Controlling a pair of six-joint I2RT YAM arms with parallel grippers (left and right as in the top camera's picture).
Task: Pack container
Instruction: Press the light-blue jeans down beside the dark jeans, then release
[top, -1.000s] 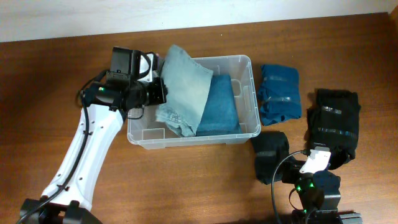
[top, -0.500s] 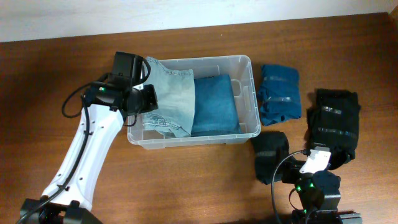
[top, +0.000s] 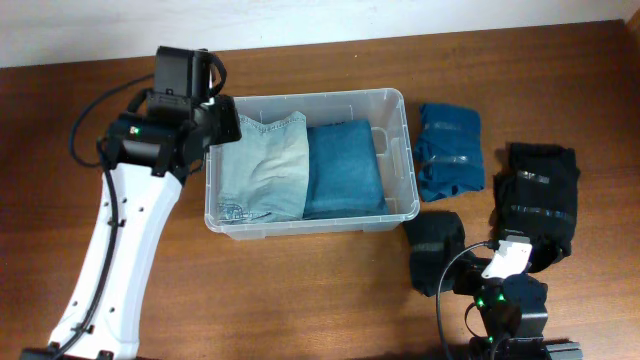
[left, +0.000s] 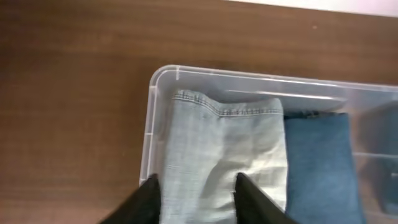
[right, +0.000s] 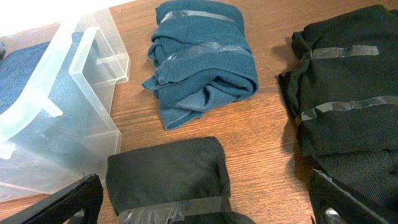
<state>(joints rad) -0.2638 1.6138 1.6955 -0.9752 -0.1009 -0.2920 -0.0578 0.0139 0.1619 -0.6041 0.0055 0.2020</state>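
Container, clear rectangular plastic bin (top: 320, 96): on brown wooden worktop (top: 300, 290), long axis left-right, under left fingers (left: 198, 196), parted and empty over pale folded jeans (top: 262, 165) inside. Right fingers (right: 211, 208) wide apart, empty, nearest small black folded bundle in front of teal one.

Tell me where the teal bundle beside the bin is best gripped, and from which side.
Grip the teal bundle across its middle, between the two tape bands, probably straight down from above. It lies flat on the table and the tape holds its folds together.
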